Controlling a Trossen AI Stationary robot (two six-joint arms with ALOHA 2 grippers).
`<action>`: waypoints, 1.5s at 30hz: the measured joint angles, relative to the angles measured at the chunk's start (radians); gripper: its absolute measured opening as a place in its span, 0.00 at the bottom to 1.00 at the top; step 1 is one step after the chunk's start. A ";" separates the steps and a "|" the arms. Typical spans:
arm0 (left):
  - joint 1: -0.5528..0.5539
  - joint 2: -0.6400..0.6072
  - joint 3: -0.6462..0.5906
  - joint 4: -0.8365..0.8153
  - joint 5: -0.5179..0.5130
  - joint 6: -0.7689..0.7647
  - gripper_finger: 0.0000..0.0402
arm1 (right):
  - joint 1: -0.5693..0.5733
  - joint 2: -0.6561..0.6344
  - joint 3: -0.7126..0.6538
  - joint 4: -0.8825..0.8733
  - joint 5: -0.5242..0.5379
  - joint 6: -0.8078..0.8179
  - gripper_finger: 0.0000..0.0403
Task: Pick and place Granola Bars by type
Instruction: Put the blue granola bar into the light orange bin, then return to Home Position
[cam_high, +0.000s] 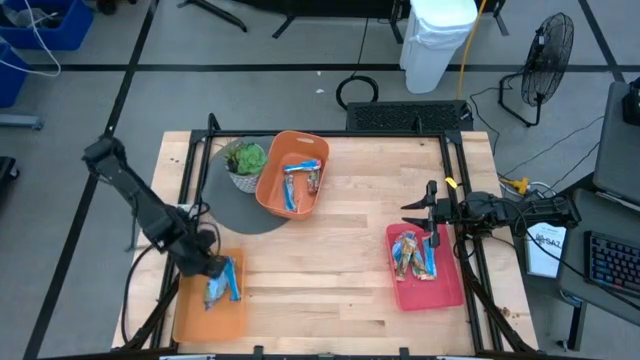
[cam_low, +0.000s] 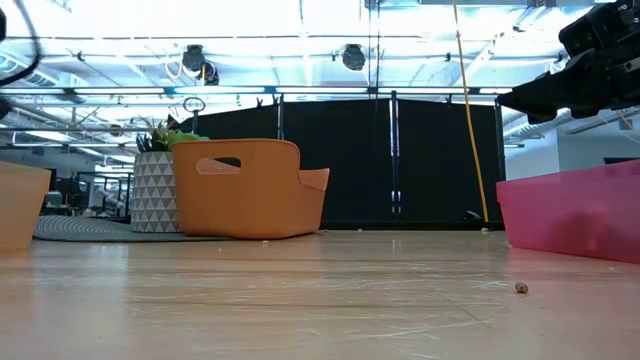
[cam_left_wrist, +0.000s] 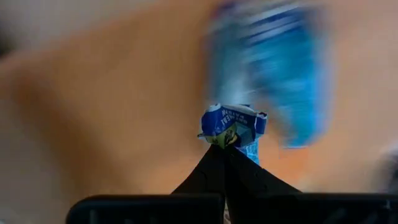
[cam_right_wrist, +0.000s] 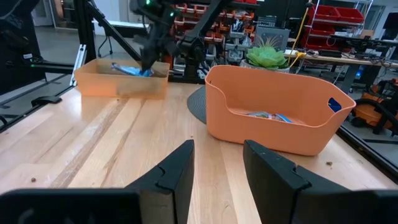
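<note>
From above, my left gripper (cam_high: 212, 268) hangs over the shallow orange tray (cam_high: 190, 318) at the bench's (cam_high: 340, 270) near left corner, where bright blue granola bars (cam_high: 222, 283) already lie. More bars sit in the orange basket (cam_high: 272, 185) and the pink tray (cam_high: 440, 290); my right gripper (cam_high: 428, 208) waits at that tray's far edge.

At bench height the trays' walls hide every bar, and my left gripper is not in sight.

Through my left wrist, my fingers (cam_left_wrist: 214, 171) are clenched on the crimped end of a blue bar (cam_left_wrist: 233, 124). It should be light, crinkly and slick, so I judge a pinch across the flat middle safer than this end seal.

Through my right wrist, my fingers (cam_right_wrist: 177, 168) stand apart, empty.
</note>
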 joint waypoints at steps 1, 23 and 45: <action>-0.012 0.022 0.000 -0.012 0.039 -0.046 0.00 | 0.000 0.000 0.000 0.000 0.000 0.000 0.32; -0.066 0.003 0.028 0.117 -0.236 0.030 0.11 | 0.000 0.000 0.000 0.000 0.000 0.000 0.32; 0.583 -0.133 -0.219 0.991 -0.567 1.782 0.12 | 0.000 0.000 0.000 0.000 0.000 0.000 0.32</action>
